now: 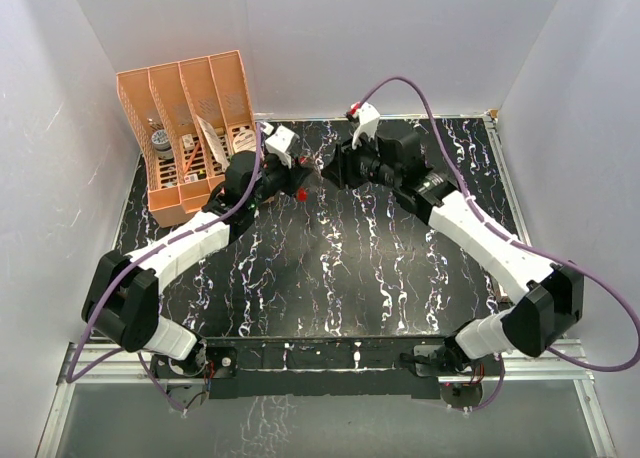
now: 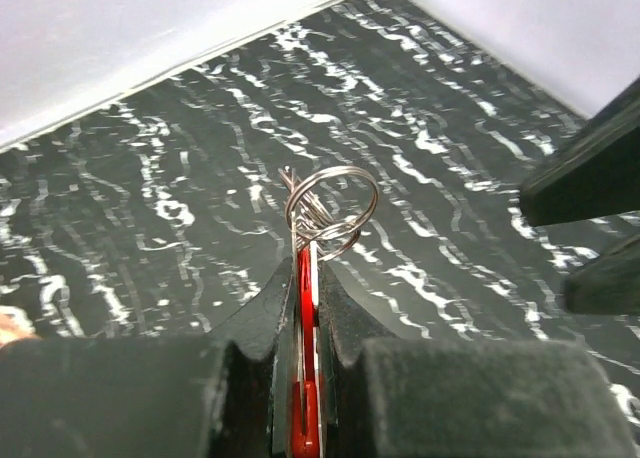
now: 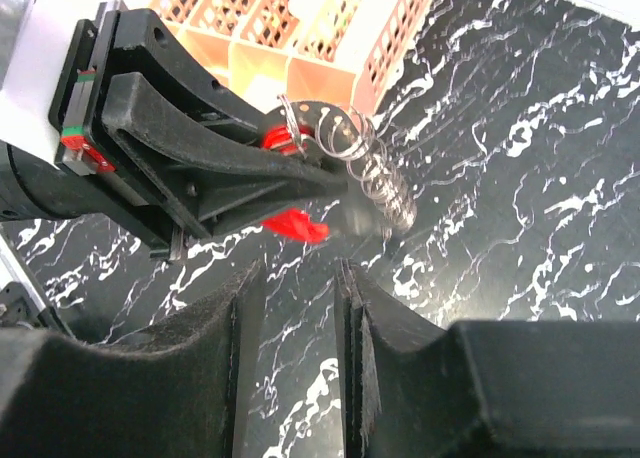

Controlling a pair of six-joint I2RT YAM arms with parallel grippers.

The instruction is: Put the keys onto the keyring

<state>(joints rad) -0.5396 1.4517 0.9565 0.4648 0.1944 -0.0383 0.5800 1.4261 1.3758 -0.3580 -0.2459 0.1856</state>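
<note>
Firmly shut, the left gripper [image 2: 307, 270] clamps the keyring [image 2: 306, 403], its red strip pinched edge-on between the fingers, with silver wire rings [image 2: 312, 223] jutting past the tips. It sits over the far middle of the tabletop [image 1: 330, 278], near the orange rack [image 1: 190, 128]. Facing it, the right gripper [image 3: 297, 273] has its jaws apart and holds nothing. The keys cannot be made out.
</note>
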